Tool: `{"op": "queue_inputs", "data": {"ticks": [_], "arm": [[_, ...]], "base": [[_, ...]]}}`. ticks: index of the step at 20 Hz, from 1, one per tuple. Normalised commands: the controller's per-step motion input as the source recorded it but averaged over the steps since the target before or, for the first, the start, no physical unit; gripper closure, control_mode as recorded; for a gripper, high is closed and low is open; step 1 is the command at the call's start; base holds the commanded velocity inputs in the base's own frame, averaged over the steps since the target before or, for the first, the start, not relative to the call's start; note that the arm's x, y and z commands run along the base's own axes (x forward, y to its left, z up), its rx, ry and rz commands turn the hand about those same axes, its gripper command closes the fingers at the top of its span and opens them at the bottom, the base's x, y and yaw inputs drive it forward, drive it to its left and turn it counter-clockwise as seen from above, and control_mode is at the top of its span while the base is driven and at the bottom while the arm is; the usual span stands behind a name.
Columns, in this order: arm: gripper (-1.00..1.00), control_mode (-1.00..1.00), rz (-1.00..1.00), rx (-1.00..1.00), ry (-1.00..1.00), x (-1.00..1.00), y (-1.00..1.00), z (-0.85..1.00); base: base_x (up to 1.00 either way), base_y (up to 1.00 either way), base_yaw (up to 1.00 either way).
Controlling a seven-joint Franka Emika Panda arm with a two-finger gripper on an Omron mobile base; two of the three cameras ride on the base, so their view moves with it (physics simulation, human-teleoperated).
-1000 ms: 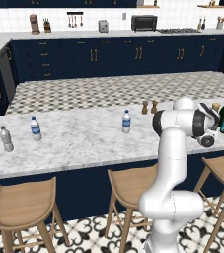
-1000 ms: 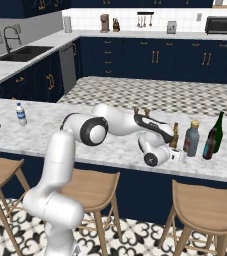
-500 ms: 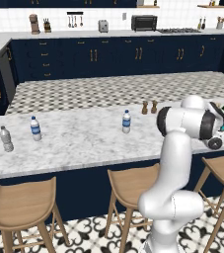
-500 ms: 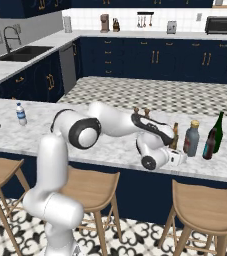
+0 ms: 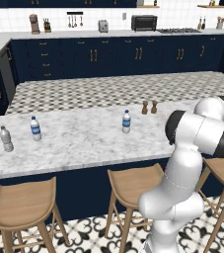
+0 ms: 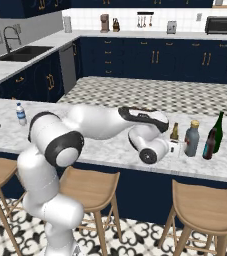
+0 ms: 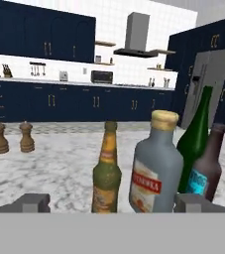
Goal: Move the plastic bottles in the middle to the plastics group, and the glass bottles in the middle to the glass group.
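Hand view: end effector (image 7: 112, 202) spread wide, empty, facing olive bottle (image 7: 106, 172) and grey-blue bottle (image 7: 155, 166); green bottle (image 7: 196, 135), dark bottle (image 7: 207, 167) behind; table (image 7: 59, 173).

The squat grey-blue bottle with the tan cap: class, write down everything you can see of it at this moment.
The squat grey-blue bottle stands upright on the white marble counter. It looks like glass: a wide rounded body, a short neck, a tan cap and a red-and-white label on its front. In the hand view it stands between the slim olive-brown bottle and the green wine bottle, partly covering the latter. The two grey fingers rise low on either side, wide apart and not touching it. Nothing holds it.
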Motion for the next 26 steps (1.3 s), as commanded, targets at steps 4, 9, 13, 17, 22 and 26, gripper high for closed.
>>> {"op": "queue_inputs", "data": {"ticks": [4, 9, 13, 17, 22, 26], "arm": [[-1.0, -1.0, 0.19, -0.02, 0.15, -0.08, 0.2, 1.0], [-1.0, -1.0, 0.24, -0.08, 0.34, 0.09, 0.3, 1.0], [-1.0, -1.0, 0.14, -0.1, 0.5, 0.24, 0.27, 0.9], [-1.0, -1.0, 0.04, -0.03, 0.43, 0.31, 0.19, 0.73], [-1.0, -1.0, 0.0, 0.2, 0.08, 0.56, 0.13, 0.03], [-1.0, -1.0, 0.04, 0.27, 0.0, 0.44, 0.42, -0.08]], "base": [[0.0, 0.0, 0.0], [0.0, 0.0, 0.0], [0.0, 0.0, 0.0], [0.0, 0.0, 0.0], [0.0, 0.0, 0.0], [0.0, 0.0, 0.0]]}}
